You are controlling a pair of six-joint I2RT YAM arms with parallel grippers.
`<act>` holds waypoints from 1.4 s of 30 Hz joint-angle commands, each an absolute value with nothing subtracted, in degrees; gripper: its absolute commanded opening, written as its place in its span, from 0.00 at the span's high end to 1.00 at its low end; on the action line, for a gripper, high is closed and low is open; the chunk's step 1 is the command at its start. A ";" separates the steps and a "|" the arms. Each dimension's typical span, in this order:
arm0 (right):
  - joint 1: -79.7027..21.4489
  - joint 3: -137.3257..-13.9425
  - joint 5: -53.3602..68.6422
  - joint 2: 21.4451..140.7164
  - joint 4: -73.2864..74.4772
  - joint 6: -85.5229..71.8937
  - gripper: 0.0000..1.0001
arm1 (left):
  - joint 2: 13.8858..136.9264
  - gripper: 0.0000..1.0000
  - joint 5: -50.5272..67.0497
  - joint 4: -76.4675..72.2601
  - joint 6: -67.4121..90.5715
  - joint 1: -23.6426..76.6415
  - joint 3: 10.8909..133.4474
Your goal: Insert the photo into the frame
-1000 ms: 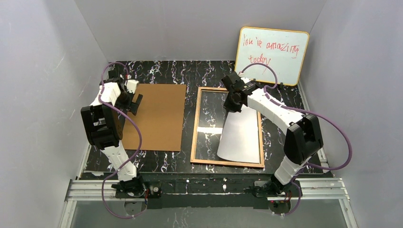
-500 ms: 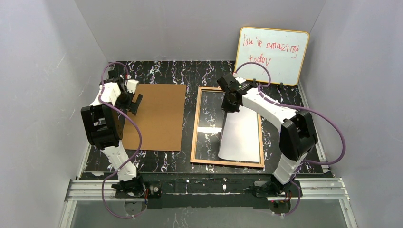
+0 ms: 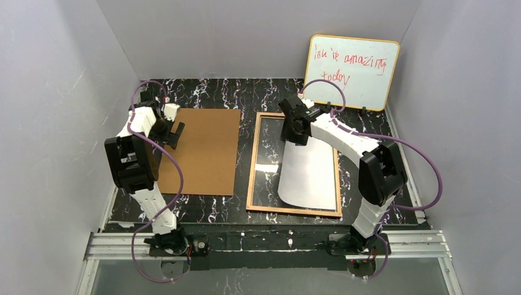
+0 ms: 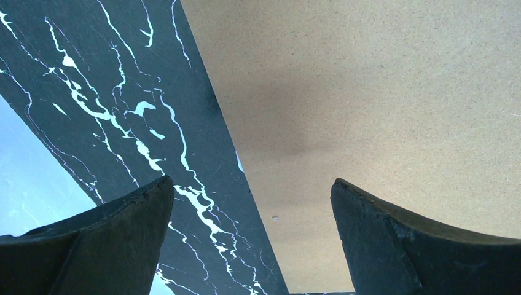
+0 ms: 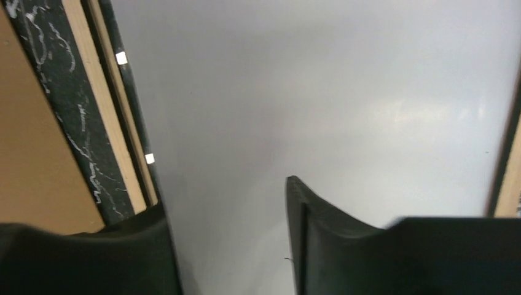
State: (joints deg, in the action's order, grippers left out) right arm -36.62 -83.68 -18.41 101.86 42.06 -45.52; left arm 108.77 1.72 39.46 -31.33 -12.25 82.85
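Since the photo (image 3: 307, 178) goes in picture side down, you see only its plain white back. Only its right side rests inside the frame (image 3: 252, 166), toward the frame's right rail, its left side still bent up off the glass, with a strip of bare pane left along the left rail. Its near edge sits a little skewed against the frame's near rail, so I judge it not yet fully laid into the recess. Your right gripper (image 5: 224, 196) is over the photo's far end, just inside the frame's far rail. The wrist view shows its fingers parted, with white paper visible in the gap and nothing pinched between them, so it reads as released. Whether the tips touch the sheet, you cannot tell. Your left gripper (image 4: 252, 190) hovers well left of the frame, over the outer edge of the brown backing panel (image 3: 206, 150), jaws wide and holding nothing. That looks a sensible place to wait, as the panel would close the frame afterwards. The panel lies flat just left of the frame, a band of table (image 3: 215, 92) between them. The whiteboard (image 3: 350, 70) leans behind the frame's far right corner and takes no part.
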 commanded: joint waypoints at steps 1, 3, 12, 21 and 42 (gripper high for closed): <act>-36.74 -84.31 -16.01 101.02 37.67 -45.18 0.37 | 106.49 0.02 2.36 40.73 -31.87 -12.31 82.00; -36.75 -83.90 -14.65 100.83 36.37 -45.25 0.22 | 106.42 0.02 2.45 40.86 -32.02 -12.27 81.90; -36.79 -83.60 -11.88 100.77 34.37 -44.83 0.01 | 106.23 0.02 2.15 40.80 -32.58 -12.34 81.50; -36.72 -83.00 -6.75 101.54 30.47 -44.29 0.01 | 106.25 0.02 1.49 40.38 -32.61 -12.31 81.40; -42.57 -87.27 4.14 108.27 13.09 -52.52 0.01 | 113.95 0.04 -6.52 38.71 -29.18 -17.41 90.47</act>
